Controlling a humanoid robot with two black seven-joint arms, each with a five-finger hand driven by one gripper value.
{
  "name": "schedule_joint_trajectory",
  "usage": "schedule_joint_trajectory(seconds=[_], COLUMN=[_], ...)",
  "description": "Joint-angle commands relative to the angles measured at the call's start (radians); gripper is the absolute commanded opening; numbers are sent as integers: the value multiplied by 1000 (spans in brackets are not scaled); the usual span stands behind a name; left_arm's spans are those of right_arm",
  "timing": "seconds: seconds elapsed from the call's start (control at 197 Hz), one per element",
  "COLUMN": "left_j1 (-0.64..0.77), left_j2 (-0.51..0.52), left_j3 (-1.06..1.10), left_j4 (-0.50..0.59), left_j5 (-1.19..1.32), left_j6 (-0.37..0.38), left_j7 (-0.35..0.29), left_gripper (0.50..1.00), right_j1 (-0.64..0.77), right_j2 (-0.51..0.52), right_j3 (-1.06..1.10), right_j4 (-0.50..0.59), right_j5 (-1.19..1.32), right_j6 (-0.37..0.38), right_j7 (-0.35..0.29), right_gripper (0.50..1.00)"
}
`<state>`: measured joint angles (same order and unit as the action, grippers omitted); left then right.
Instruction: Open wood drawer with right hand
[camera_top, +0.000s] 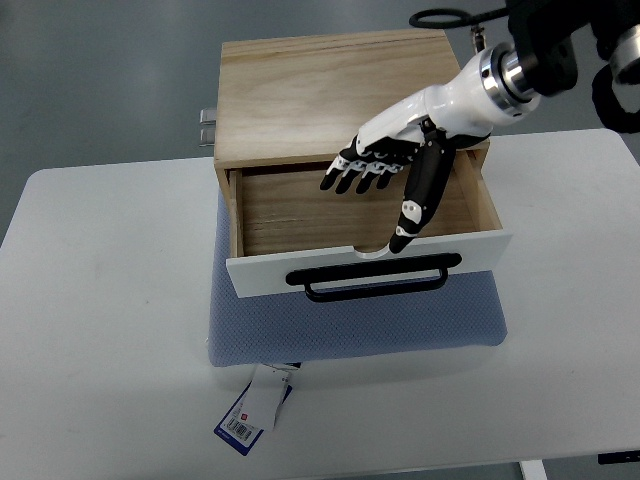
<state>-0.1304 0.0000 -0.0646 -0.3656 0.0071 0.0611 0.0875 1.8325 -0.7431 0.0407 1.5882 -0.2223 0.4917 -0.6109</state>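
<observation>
The right hand (400, 165) reaches in over the wooden drawer box (320, 90), its four fingers (358, 172) extended side by side, holding nothing. Below them lies the pulled-out drawer (300, 215). The thumb (415, 200) points down to the notch in the white drawer front (260, 272), seemingly touching it. Beyond the thumb tip sits the black handle (375, 278). Underneath lie a blue-grey mat (350, 330) and a white table (100, 330).
</observation>
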Motion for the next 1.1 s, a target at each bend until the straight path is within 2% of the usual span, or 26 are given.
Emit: schedule_joint_trajectory(seconds=[0.0,0.031,0.066,0.122,0.127,0.188,0.239,0.244,0.356,0.442,0.498,0.503,0.524,0.595,0.6,0.676,0.742,0.747,0.864,1.093], left_j1=[0,0,0,0,0,0,0,0,0,0,0,0,0,0,0,0,0,0,0,2], left_j2=[0,0,0,0,0,0,0,0,0,0,0,0,0,0,0,0,0,0,0,0], left_j3=[0,0,0,0,0,0,0,0,0,0,0,0,0,0,0,0,0,0,0,0], left_j4=[-1,-1,-1,-1,-4,-6,-6,-7,-7,-10,-10,-12,-12,-12,-12,-9,-9,-6,-3,-4], left_j5=[1,1,2,2,2,2,2,2,2,2,2,4,2,2,2,2,2,2,1,1], left_j6=[-1,-1,-1,-1,-1,2,2,5,6,8,8,9,9,9,11,11,11,11,11,11], left_j7=[0,0,0,0,0,0,0,0,1,1,1,0,1,1,0,1,1,0,1,0], left_gripper=[1000,1000,1000,1000,1000,1000,1000,1000,1000,1000,1000,1000,1000,1000,1000,1000,1000,1000,1000,1000], right_j1=[-99,-130,-191,-191,-290,-413,-414,-505,-713,-851,-851,-927,-952,-970,-1007,-1049,-1053,-1075,-1101,-1138], right_j2=[-38,-38,-32,-32,-16,20,21,56,125,211,211,275,304,330,399,488,498,531,564,579], right_j3=[174,219,312,312,434,593,593,717,975,1130,1130,1210,1242,1268,1329,1415,1426,1470,1499,1498], right_j4=[-197,-246,-345,-346,-473,-608,-608,-687,-771,-780,-780,-781,-786,-791,-821,-873,-880,-913,-972,-995], right_j5=[-2,0,0,0,11,11,11,12,35,81,81,116,126,130,133,133,132,132,132,127], right_j6=[-50,-70,-107,-107,-151,-182,-182,-192,-194,-194,-194,-188,-186,-186,-179,-148,-142,-102,-9,73], right_j7=[0,10,75,76,165,273,273,354,488,553,553,577,585,591,608,629,631,631,632,632], right_gripper=[942,942,942,942,942,942,942,942,942,942,942,942,942,944,944,944,944,944,944,944])
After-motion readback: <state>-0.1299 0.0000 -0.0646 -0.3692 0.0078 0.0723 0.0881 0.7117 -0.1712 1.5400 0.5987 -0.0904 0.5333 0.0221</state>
